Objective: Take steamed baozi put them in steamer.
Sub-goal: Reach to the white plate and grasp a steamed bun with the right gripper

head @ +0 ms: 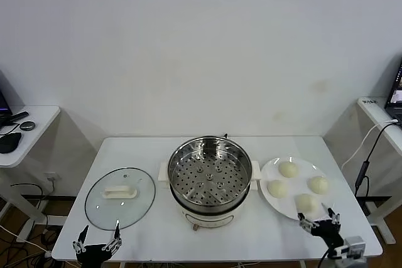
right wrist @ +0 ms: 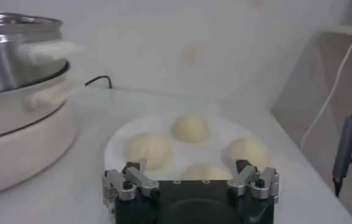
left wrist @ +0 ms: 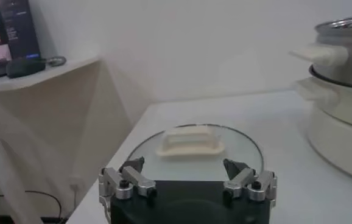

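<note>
Several cream-white steamed baozi (head: 288, 169) (right wrist: 190, 128) lie on a white plate (head: 271, 201) (right wrist: 117, 142) at the table's right. The steamer (head: 210, 169) (right wrist: 8, 52), a shiny steel pot with a perforated tray on a white base, stands at the table's middle and holds nothing. My right gripper (head: 319, 221) (right wrist: 190, 171) hangs open at the front right edge, just in front of the plate, with the nearest baozi (head: 306, 202) (right wrist: 203, 172) beyond its fingertips. My left gripper (head: 98, 243) (left wrist: 183, 170) is open at the front left edge, in front of the glass lid.
A round glass lid (head: 120, 196) (left wrist: 191, 143) with a white handle lies flat on the table left of the steamer (left wrist: 340, 97). Side desks stand at far left (head: 25, 130) and far right (head: 380, 114), with a cable (head: 364, 155) hanging at the right.
</note>
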Available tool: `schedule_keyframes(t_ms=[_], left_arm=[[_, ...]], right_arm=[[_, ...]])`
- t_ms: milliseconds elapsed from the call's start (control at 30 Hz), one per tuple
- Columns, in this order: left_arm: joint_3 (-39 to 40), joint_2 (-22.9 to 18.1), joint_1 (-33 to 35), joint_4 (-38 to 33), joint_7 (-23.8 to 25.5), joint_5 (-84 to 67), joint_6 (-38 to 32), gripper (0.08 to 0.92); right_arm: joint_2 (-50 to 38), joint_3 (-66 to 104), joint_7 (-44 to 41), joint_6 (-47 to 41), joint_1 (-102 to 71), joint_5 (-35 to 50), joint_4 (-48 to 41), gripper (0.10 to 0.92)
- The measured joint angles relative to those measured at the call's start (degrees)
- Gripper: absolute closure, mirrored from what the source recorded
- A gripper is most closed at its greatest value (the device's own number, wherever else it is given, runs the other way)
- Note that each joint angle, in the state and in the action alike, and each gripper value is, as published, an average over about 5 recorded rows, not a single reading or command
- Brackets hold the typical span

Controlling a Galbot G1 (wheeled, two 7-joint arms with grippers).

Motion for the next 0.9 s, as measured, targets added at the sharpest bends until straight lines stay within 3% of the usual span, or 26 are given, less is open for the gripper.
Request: schedule_keyframes(t_ms=[333,567,900], left_arm=[[0.2,-0.82,0.42,0.26,-0.54,0.82,-0.07,0.177],[-0.22,-1.83,1.2,-0.19,-1.24,1.21,-0.66,0.177],[-0.85,-2.84,1.16,-0.93,-1.39,1.42,-0.93,0.177]], right_arm=[[-15.85,-11.03,-7.51,-2.68,20.96,-9.72,-9.45,0.203],[-23.77,-29.19,-23.06,0.66,42.8,-22.68,-20.04,0.203],[-26.1,-52.85,-42.2,7.17,66.84,-33.64,-33.54,0.203]])
